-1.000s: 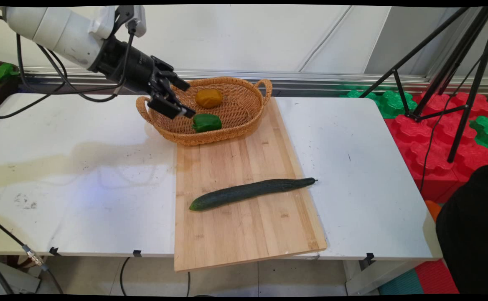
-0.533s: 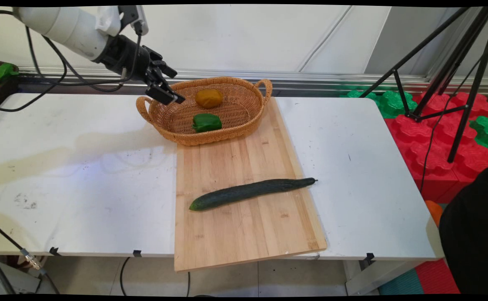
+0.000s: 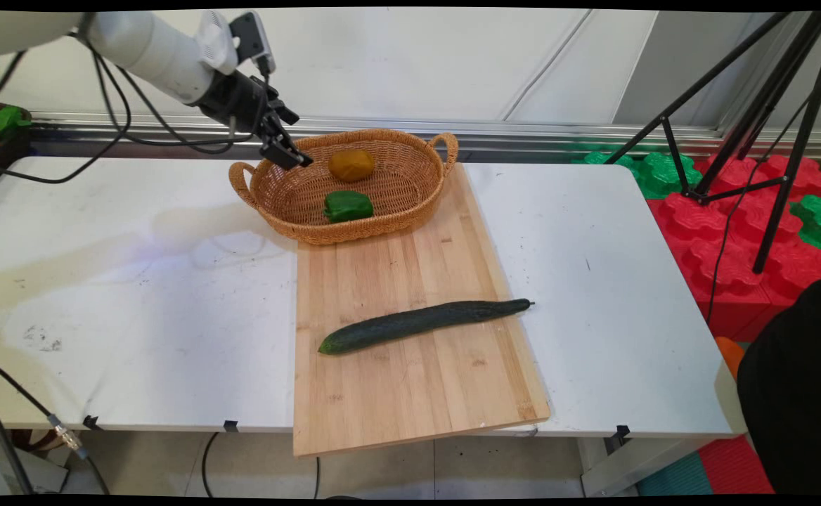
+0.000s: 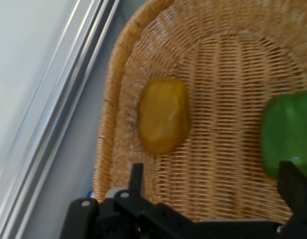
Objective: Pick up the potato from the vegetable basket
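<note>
Two smooth peppers, yellow (image 4: 163, 115), green (image 4: 287, 133), in woven wicker basket (image 3: 396, 211).

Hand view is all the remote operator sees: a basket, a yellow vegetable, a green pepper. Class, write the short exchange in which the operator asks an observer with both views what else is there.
Operator: I see inside the basket and a metal rail beside it. Does anything else lie outside it?
Observer: Yes. A long cucumber lies on a wooden cutting board, nearer the camera than the basket.
Operator: What does the basket stand on?
Observer: Its right part rests on the board's far end, its left part on the white table.
Operator: Where is my gripper over it?
Observer: The gripper hangs open by the basket's far left rim, closer to the yellow vegetable than to the green pepper.
</note>
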Robot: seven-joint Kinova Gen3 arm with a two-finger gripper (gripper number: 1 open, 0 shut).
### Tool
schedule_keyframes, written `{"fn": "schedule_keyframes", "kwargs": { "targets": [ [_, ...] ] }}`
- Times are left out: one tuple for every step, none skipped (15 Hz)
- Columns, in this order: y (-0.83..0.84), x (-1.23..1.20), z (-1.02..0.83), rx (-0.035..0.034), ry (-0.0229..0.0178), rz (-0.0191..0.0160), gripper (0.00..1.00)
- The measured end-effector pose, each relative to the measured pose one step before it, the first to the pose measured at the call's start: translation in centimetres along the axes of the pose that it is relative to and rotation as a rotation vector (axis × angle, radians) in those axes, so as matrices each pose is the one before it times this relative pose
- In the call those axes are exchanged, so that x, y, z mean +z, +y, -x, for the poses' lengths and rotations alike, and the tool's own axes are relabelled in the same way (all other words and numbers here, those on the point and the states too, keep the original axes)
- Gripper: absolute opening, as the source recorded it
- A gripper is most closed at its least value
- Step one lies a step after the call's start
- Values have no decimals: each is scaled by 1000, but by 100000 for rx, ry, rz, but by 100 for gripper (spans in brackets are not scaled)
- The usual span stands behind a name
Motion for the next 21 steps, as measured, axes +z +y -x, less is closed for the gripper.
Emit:
{"fn": "schedule_keyframes", "kwargs": {
  "targets": [
    [-250,855,-47,642,-891,-647,100],
    [-148,565,-37,383,-549,-355,100],
    [-188,1022,-126,789,-856,-399,100],
    [-120,897,-137,686,-651,-169,100],
    [-101,1022,-180,802,-661,-47,100],
    [-53,884,-194,718,-492,150,100],
    [-65,1012,-229,757,-464,218,100],
    [-61,1014,-260,704,-358,302,100],
    [-81,857,-277,529,-117,244,100],
    [-91,964,-323,622,-127,277,100],
    [-58,524,-170,296,-79,164,100],
    [-67,761,-257,449,-147,214,100],
    [-80,819,-252,463,-223,214,100],
    [-60,776,-208,525,-330,194,100],
    [-20,616,-109,346,-327,356,100],
    [14,682,-98,383,-430,540,100],
    [44,619,-77,331,-399,566,100],
    [35,513,-81,268,-309,458,100],
    [24,315,-41,140,-212,264,100],
    [11,422,-49,226,-239,234,100],
    [13,272,-45,148,-170,160,100]
  ]
}}
